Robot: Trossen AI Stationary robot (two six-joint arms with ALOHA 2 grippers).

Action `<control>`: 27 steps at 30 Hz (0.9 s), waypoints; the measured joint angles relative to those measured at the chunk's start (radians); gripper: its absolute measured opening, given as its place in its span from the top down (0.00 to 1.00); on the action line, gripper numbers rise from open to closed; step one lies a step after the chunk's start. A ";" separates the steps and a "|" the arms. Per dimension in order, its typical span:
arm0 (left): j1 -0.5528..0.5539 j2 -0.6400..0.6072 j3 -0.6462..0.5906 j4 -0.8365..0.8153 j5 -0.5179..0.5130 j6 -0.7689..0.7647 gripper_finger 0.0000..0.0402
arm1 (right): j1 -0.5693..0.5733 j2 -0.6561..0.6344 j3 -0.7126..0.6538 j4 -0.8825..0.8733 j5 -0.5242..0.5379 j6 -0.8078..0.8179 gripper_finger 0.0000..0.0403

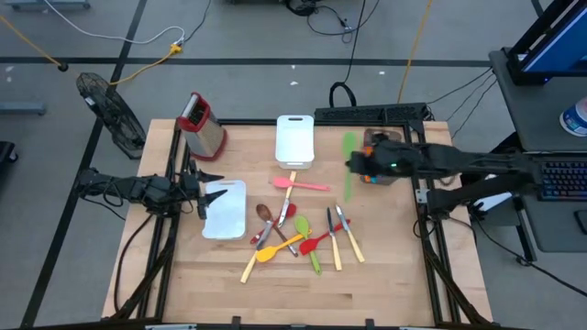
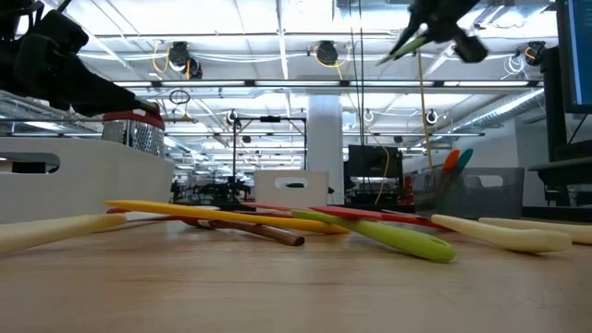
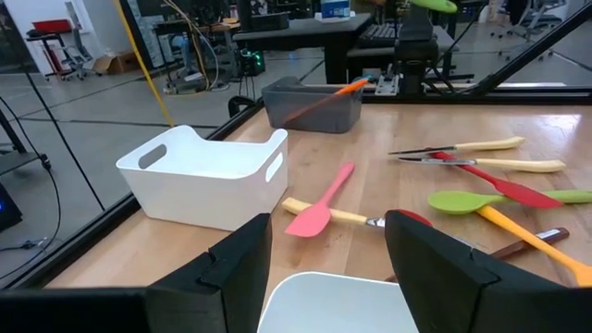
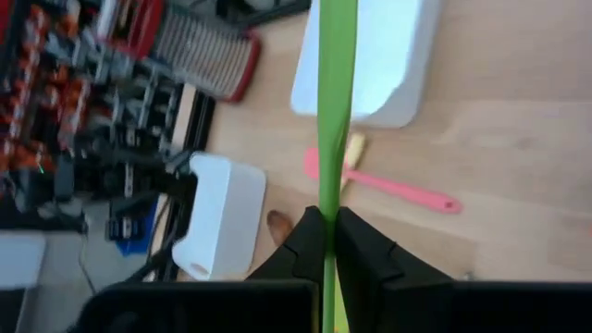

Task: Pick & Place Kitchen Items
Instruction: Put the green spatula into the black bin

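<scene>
The right gripper (image 1: 359, 168) is holding a green spatula (image 1: 350, 168) aloft over the desk (image 1: 385, 275), jaws clamped thin on its handle, the blade blurred (likely mid-swing). The nip looks narrow, so the spatula could pivot or slip out and fall among the loose utensils (image 1: 298, 234) heaped mid-desk. The dark bin (image 3: 313, 105) at the right rim is sitting just beside the gripper, and a long blade swinging there might clip its wall. The left gripper (image 3: 328, 268) is waiting over the near white tray (image 1: 225, 209), jaws apart. Open board is lying toward the front edge; the back is crowded by the grater (image 1: 203, 124) and second white tray (image 1: 295, 139).
</scene>
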 joint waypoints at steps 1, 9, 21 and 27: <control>0.000 0.000 0.000 0.000 0.000 0.000 0.46 | 0.000 -0.027 0.000 -0.033 0.013 0.015 0.99; 0.000 0.000 0.000 0.001 0.000 0.000 0.46 | -0.026 -0.186 0.000 -0.294 0.016 0.160 0.99; 0.000 0.000 0.000 0.001 0.000 0.000 0.46 | -0.066 -0.253 0.000 -0.352 0.006 0.183 0.99; 0.000 0.000 0.000 0.001 0.000 0.000 0.46 | -0.125 -0.252 0.000 -0.404 -0.111 0.247 0.99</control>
